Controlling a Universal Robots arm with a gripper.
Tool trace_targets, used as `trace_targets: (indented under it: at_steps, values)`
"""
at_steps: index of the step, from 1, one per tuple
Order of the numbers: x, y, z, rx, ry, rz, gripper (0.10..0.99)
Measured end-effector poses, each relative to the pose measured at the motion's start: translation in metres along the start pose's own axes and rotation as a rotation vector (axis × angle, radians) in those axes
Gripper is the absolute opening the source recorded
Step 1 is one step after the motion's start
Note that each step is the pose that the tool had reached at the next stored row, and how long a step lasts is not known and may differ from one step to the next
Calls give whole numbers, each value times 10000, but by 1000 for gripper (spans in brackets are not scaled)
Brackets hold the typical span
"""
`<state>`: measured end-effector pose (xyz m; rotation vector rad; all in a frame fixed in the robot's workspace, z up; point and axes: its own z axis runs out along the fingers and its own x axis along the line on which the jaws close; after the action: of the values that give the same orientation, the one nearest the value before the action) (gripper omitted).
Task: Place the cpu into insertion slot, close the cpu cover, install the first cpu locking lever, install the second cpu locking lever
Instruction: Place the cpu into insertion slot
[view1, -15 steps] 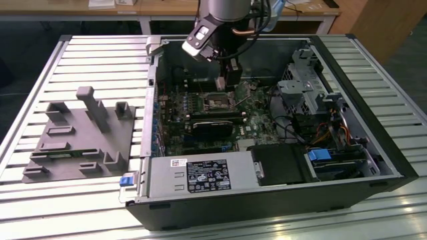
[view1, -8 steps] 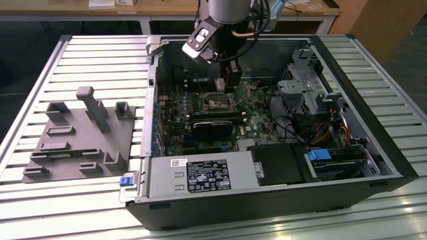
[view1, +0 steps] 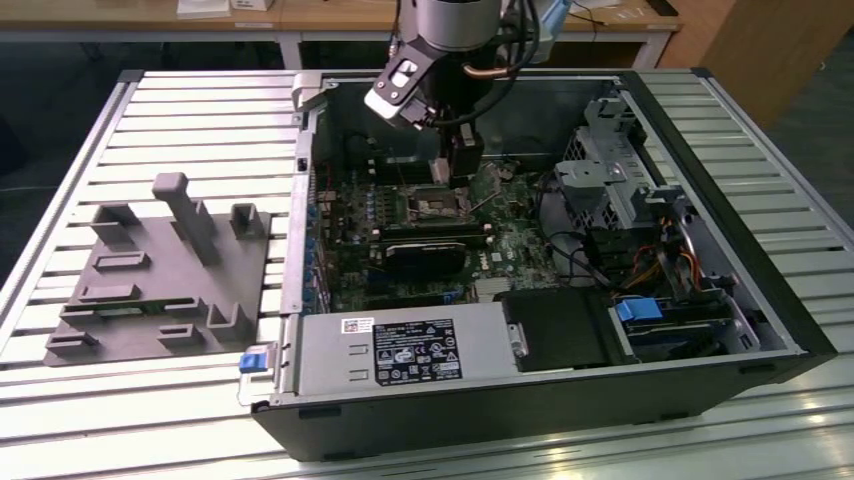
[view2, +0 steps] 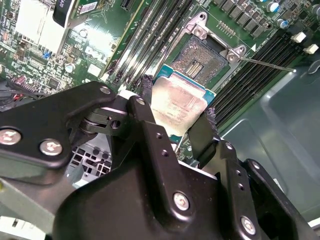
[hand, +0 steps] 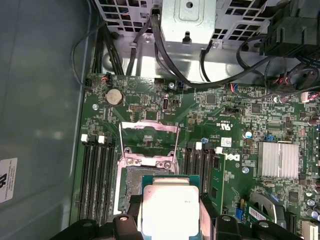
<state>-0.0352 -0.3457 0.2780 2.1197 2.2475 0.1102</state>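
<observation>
Nearest the exterior camera, along the near wall of the open computer case (view1: 534, 425), sits the silver power supply (view1: 387, 352). Close beside it, on the exterior view's left, a grey moulded fixture (view1: 160, 270) lies on the slatted table (view1: 80, 420). Farther in, the green motherboard (view1: 400, 235) covers the case floor, and the insertion slot (view1: 438, 200) lies toward its far half. The arm (view1: 447, 40) hangs over the far part of the case with the gripper (view2: 177, 102) low over the board, close beside the slot. Its two black fingers (view2: 145, 90) are clamped on opposite edges of the cpu (hand: 170, 212), silver top facing the wrist cameras. The chip is held clear of the slot and not seated: in the second wrist view the slot's dark centre is bare. In the first wrist view the cpu cover (hand: 150, 127) is swung open, on the side of the slot away from the chip. A thin wire lever (view2: 265, 64) angles away from one corner of the slot frame. Beyond the case, wooden desks (view1: 334, 15) line the far edge of the scene.
</observation>
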Motion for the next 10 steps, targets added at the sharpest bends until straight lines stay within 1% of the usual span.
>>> trace_targets:
  at_steps: [10]
  values:
    - [-1,-3,33,0,0,0,537]
